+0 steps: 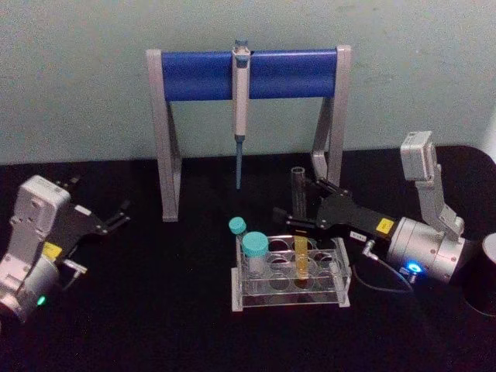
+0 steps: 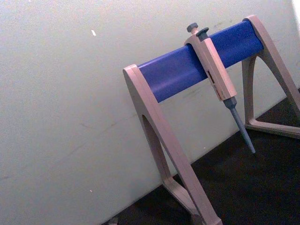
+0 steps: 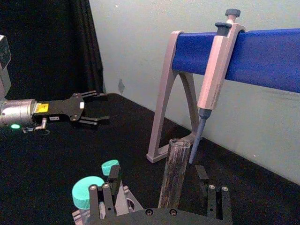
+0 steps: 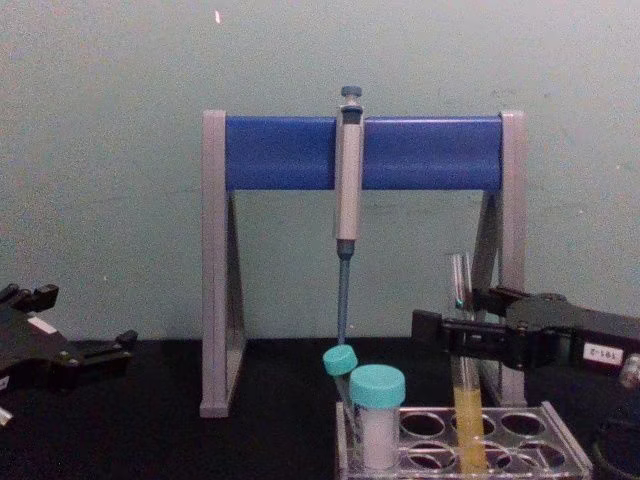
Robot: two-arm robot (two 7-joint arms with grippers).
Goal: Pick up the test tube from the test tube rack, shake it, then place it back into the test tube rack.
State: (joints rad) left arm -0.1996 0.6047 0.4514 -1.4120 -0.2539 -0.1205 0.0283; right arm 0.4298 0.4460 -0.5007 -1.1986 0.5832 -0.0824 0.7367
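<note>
Both fingers of the right claw (image 1: 297,219) flank the test tube (image 1: 299,232), unclosed; next: close, lift from test tube rack (image 1: 342,287).

The test tube (image 1: 300,232), long, clear and uncapped with yellow liquid in its lower part, stands upright in a hole of the test tube rack (image 1: 341,291), a low clear plastic rack just in front of the pipette stand (image 1: 248,74).

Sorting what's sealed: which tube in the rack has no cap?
The tall test tube with yellow liquid, between the right end effector's fingers; the two shorter tubes wear teal caps.
</note>
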